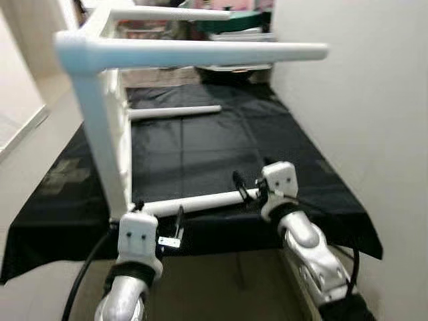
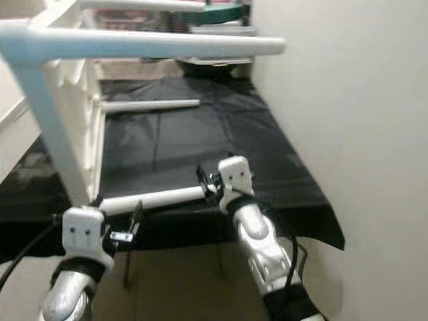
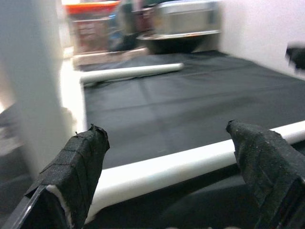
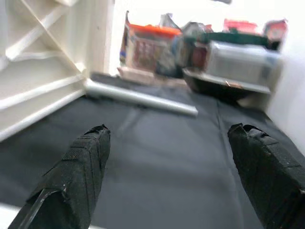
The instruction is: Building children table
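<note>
The table (image 1: 107, 100) stands on its side on the black cloth (image 1: 200, 147), top upright at my left and its white legs sticking out level toward the wall (image 1: 361, 100). I judge it lies this way so the leg sockets face sideways and I can work each leg from the near edge.

My left gripper (image 1: 167, 231) sits at the near corner of the top, by the root of the lowest leg (image 1: 200, 200). Its fingers (image 3: 76, 162) are spread wide, and in the left wrist view the leg runs across between them, untouched as far as I can tell.

My right gripper (image 1: 251, 187) is at the free end of that same leg. Its fingers (image 4: 81, 171) are also apart, holding nothing; in the right wrist view they look over the cloth toward the far leg (image 4: 143, 98), so the near leg lies just below or behind them.

The boxes (image 4: 152, 47) at the far end stand well apart from both.
</note>
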Robot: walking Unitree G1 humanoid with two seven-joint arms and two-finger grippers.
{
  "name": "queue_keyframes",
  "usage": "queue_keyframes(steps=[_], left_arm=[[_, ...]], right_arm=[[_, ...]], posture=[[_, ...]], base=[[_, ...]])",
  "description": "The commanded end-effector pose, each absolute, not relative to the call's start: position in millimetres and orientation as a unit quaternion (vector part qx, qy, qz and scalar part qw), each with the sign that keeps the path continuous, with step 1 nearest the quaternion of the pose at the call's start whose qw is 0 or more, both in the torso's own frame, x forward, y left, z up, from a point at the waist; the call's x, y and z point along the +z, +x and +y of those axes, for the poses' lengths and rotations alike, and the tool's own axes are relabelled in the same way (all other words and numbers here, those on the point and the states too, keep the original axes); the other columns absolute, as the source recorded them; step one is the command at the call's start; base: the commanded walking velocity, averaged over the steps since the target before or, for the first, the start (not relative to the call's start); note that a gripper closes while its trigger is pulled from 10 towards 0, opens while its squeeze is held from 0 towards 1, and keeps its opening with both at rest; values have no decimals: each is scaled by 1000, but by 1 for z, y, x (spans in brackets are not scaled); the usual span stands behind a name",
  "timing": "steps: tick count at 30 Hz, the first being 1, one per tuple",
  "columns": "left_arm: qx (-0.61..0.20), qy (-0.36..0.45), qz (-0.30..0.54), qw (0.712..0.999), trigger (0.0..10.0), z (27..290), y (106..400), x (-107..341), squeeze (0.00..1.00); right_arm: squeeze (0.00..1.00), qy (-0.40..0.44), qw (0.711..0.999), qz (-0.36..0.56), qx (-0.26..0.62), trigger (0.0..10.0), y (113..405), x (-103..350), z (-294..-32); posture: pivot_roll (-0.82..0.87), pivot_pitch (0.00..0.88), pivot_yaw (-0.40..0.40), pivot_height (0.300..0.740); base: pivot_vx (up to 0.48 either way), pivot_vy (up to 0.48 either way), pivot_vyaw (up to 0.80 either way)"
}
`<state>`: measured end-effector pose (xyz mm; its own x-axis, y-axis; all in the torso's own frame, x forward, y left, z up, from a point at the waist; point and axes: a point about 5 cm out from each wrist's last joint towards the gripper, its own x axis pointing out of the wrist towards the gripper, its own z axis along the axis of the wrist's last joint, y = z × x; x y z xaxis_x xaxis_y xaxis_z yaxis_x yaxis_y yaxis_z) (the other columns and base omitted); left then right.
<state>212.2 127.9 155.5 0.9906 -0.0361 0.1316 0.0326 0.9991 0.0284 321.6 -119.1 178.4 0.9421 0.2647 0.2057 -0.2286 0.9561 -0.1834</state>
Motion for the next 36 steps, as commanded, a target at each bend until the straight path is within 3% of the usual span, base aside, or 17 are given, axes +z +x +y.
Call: queue_keyframes(steps=[1, 12, 15, 18, 26, 36], left_arm=[[-16, 13, -57, 998, 10000, 130, 213, 153, 0], [-48, -5, -48, 998, 10000, 132, 228, 153, 0], [-59, 5, -55, 997, 10000, 140, 239, 158, 0], [-47, 20, -64, 997, 10000, 145, 244, 164, 0], [-36, 6, -63, 997, 10000, 142, 242, 162, 0], [-51, 3, -54, 997, 10000, 139, 243, 159, 0]], right_arm=[[0, -89, 985, -107, 106, 10000, 323, 175, -122], [0, -148, 980, -125, -40, 10000, 334, 187, -142], [0, -161, 979, -117, 36, 10000, 331, 183, -132], [0, -94, 983, -101, 125, 10000, 321, 173, -113], [0, -74, 982, -76, 154, 10000, 307, 158, -96], [0, -74, 982, -71, 157, 10000, 306, 155, -95]], posture=[[111, 53, -23, 740], [105, 65, -18, 740], [99, 75, -13, 740], [94, 78, -8, 740], [98, 76, -9, 740], [97, 71, -8, 740]], base=[[0, 0, 0], [0, 0, 0], [0, 0, 0], [0, 0, 0], [130, 0, 0], [286, 0, 0]])
